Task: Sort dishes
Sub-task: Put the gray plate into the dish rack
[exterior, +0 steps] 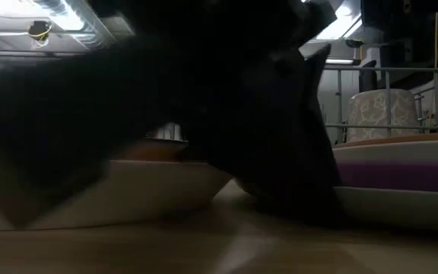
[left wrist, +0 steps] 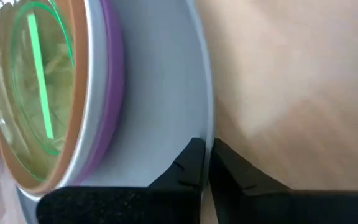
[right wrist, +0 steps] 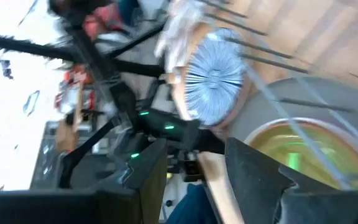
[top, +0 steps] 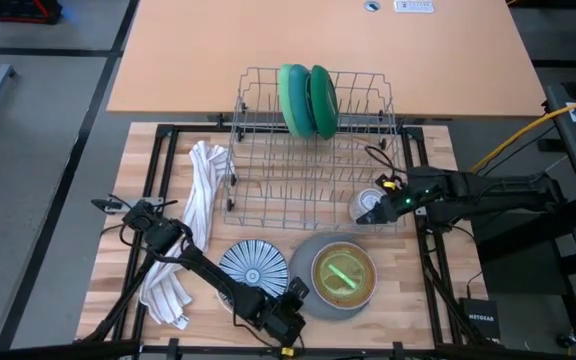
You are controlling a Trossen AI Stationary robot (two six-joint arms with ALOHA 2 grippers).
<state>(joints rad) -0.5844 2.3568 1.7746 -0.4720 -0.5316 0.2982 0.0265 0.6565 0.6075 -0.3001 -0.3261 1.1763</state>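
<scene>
From the high view I am seeing the whole bench (top: 118, 200): the wire rack (top: 313, 150) is sitting at the far middle, holding three green and teal dishes (top: 306, 100) upright on edge in its far row. A small glass cup (top: 365, 207) is standing at the rack's near right corner. The right claw (top: 380, 208) is hovering just beside that cup, its fingers spread and holding nothing.

Near the front edge, the stack of dishes (top: 340, 277) is resting on the bench, a grey plate at the bottom and a greenish bowl on top. The striped plate (top: 253, 265) is lying just left of it, beside the towel (top: 196, 225).

The left wrist view is adding what the overhead cannot: the left claw (left wrist: 207, 168) is pressed together on the grey plate's rim (left wrist: 173, 93), with purple and orange layers visible above it.

In the low view, a dark arm is blocking most of the picture; dish edges, rack wires, the cup and the ceiling are showing.
</scene>
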